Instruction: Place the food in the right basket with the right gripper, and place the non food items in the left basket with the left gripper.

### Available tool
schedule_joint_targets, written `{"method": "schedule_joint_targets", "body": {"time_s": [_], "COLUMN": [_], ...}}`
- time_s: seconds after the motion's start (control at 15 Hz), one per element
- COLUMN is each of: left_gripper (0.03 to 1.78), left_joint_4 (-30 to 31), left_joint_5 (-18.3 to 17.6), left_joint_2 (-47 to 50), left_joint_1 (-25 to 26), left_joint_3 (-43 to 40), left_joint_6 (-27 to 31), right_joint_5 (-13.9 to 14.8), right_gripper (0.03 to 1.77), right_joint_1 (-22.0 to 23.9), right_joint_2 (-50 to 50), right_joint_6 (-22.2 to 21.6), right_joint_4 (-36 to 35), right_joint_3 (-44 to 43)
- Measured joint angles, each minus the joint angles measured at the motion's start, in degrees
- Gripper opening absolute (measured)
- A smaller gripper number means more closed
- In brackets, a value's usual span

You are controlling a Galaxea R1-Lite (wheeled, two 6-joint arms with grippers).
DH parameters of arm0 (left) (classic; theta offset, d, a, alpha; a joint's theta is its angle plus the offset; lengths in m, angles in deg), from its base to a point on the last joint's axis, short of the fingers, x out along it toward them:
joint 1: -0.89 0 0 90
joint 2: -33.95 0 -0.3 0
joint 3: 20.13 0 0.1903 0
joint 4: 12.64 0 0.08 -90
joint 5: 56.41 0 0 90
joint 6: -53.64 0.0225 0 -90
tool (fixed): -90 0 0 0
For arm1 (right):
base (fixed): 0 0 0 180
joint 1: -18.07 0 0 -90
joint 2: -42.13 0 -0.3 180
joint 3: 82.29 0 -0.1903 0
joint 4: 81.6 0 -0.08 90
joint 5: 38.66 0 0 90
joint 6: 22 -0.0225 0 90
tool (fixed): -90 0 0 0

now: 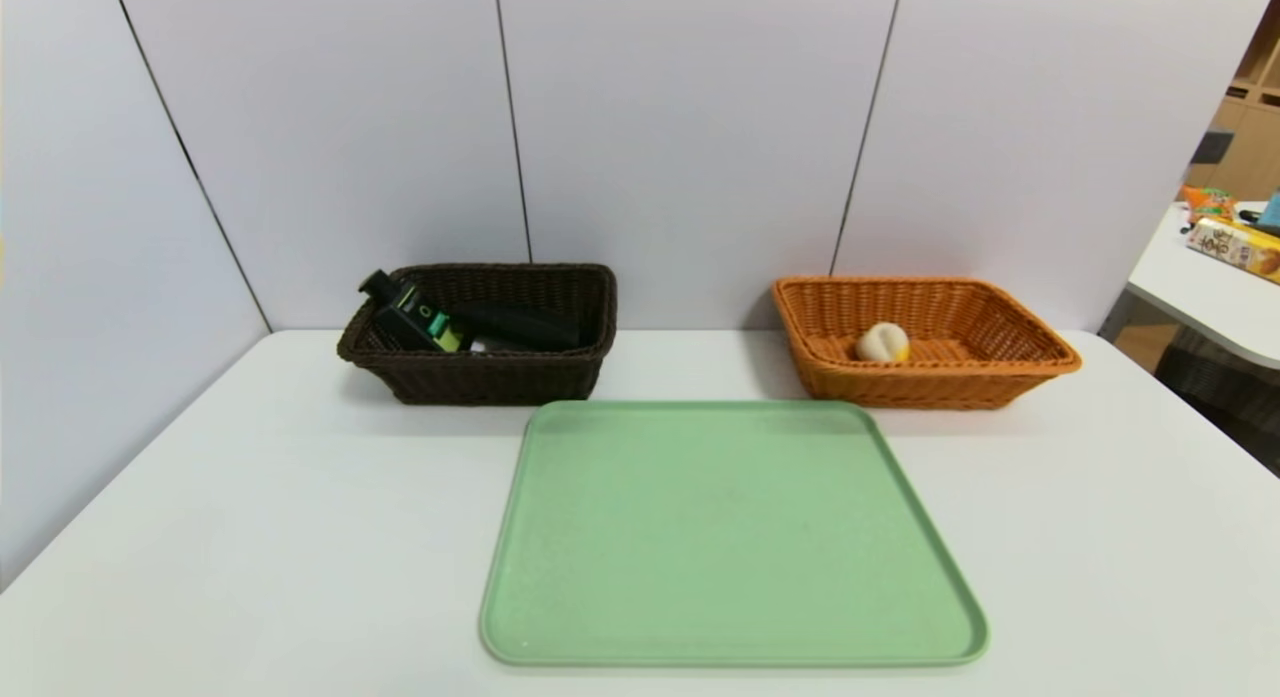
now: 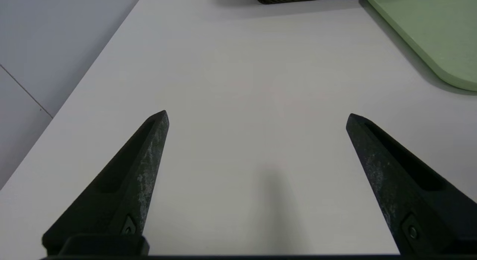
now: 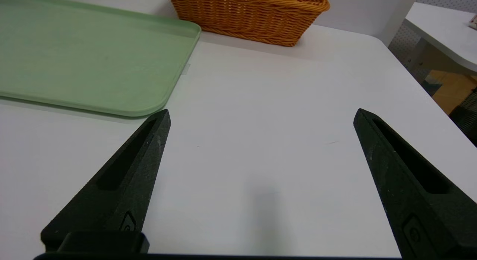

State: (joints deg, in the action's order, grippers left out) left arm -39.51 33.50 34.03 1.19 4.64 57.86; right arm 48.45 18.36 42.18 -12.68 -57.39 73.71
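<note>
Head view: the small off-white bun with a yellow-orange top (image 1: pixel 882 343) lies inside the rectangular orange-tan woven wicker basket (image 1: pixel 1000 367), at two o'clock from the pale green rounded-corner plastic tray (image 1: pixel 730 537). The rectangular dark brown woven wicker basket (image 1: pixel 480 377), at ten o'clock from the tray, holds the dark green square bottle with black cap and green label (image 1: pixel 405 312), tilted against its left rim, and the black elongated wedge-shaped block (image 1: pixel 520 325) beside it. Bare white table (image 1: pixel 200 537) runs along both sides of the tray to the edges.

Left wrist view: the left gripper (image 2: pixel 257 116) hangs over bare table, jaws spread wide, nothing between them; the tray's corner sits between two and three o'clock.

Right wrist view: the right gripper (image 3: pixel 261 113) hangs likewise, jaws wide and empty, tray at ten o'clock, orange basket at twelve o'clock.
</note>
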Motion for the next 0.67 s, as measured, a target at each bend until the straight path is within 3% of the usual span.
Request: {"method": "schedule_joint_targets", "body": {"time_s": [0.13,0.4,0.67], "left_gripper": [1.69,1.69,1.69], "left_joint_4": [2.9,2.84,2.86], "left_joint_5": [0.02,0.1,0.1], "left_joint_2": [0.0,0.0,0.0], "left_joint_1": [-0.04,-0.09,-0.04], "left_joint_3": [-0.99,-1.38,-1.4], "left_joint_6": [-0.69,-2.77,-4.27], "right_joint_5": [0.44,0.52,0.69], "right_gripper": [1.7,1.7,1.7], "right_joint_1": [0.01,0.04,0.06], "right_joint_2": [0.0,0.0,0.02], "right_joint_6": [-0.48,-0.11,-4.47], "right_joint_4": [-0.1,-0.33,-0.27], "right_joint_3": [0.15,0.59,0.61]}}
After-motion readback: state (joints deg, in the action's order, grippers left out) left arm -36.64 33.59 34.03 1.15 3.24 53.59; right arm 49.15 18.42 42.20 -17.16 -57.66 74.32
